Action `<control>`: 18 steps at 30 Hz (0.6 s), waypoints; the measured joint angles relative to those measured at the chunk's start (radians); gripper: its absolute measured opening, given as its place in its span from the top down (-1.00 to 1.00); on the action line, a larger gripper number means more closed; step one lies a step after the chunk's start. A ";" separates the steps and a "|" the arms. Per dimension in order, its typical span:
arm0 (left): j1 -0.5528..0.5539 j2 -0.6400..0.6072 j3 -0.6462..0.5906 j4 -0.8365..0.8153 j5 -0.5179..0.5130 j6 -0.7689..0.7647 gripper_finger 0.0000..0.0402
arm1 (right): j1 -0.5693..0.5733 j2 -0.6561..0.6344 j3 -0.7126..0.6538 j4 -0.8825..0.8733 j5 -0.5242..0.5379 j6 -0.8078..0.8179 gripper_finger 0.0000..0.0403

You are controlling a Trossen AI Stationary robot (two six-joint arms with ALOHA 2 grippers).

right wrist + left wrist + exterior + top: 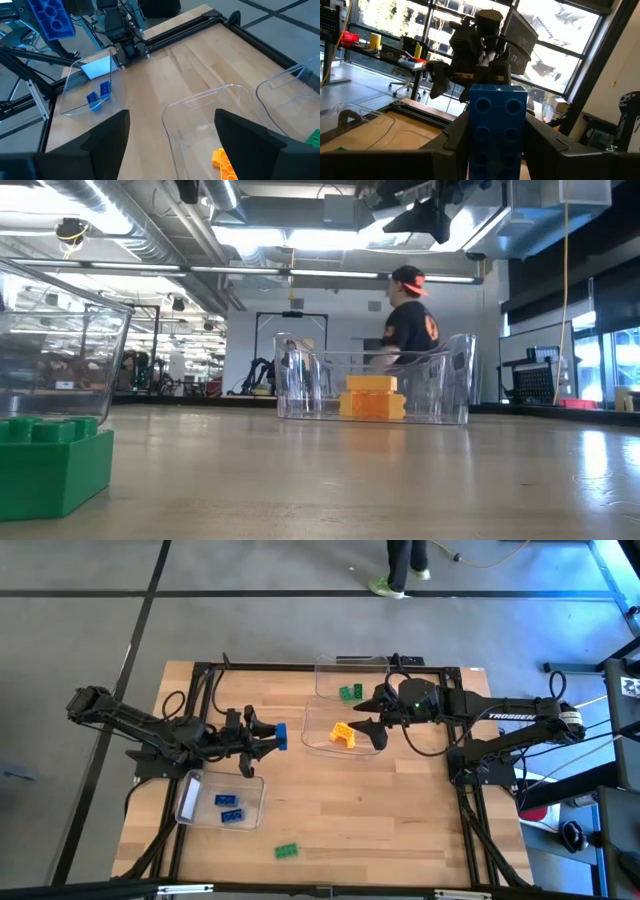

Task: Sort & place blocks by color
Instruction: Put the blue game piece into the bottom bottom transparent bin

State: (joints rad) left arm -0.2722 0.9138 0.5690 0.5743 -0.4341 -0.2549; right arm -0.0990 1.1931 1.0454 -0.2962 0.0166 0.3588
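Observation:
My left gripper (pixel 270 736) hangs over the table's left middle, shut on a blue block (pixel 281 735) that fills the left wrist view (pixel 497 125). Just nearer lies a clear bin (pixel 200 802) with two blue blocks (pixel 230 808). My right gripper (pixel 362 712) is open above the middle bin (pixel 318 745), whose floor carries yellow-orange blocks (pixel 343 735); its fingers frame that bin in the right wrist view (pixel 175 145). Green blocks (pixel 350 692) lie in the far bin (pixel 325 665). One green block (pixel 287 851) rests on the table near its near edge, large in the low view (pixel 50 460). My left gripper pinches the blue block between its two fingers, which sit on its two long side faces (pixel 470 140) at the end nearest the wrist. The fingers are about level, pointing toward the table's right. The block is lifted clear and sticks out past the fingertips, its studded face toward the wrist camera.
The middle and far clear bins sit right against each other; the left bin stands apart, with bare wood between it and them and across the table's near right part. A black metal frame (pixel 470 810) runs along the table's edges. A person (pixel 405 565) stands beyond the far edge, also visible behind the bin (pixel 410 320).

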 joint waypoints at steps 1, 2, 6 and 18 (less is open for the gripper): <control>0.000 0.000 0.000 0.000 0.002 -0.002 0.36 | 0.000 0.000 0.000 0.000 0.000 0.000 -0.46; 0.000 0.000 0.000 0.000 0.006 -0.002 0.36 | 0.000 0.000 0.000 0.000 0.000 0.000 -0.46; 0.000 0.000 0.000 0.001 0.010 -0.003 0.36 | 0.000 0.000 0.000 0.000 0.000 0.000 -0.46; 0.000 0.000 0.000 0.001 0.010 -0.001 0.36 | 0.000 0.000 0.000 0.000 0.000 0.008 -0.46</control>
State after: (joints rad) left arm -0.2722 0.9138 0.5690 0.5755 -0.4244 -0.2554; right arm -0.0990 1.1931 1.0454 -0.2962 0.0163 0.3668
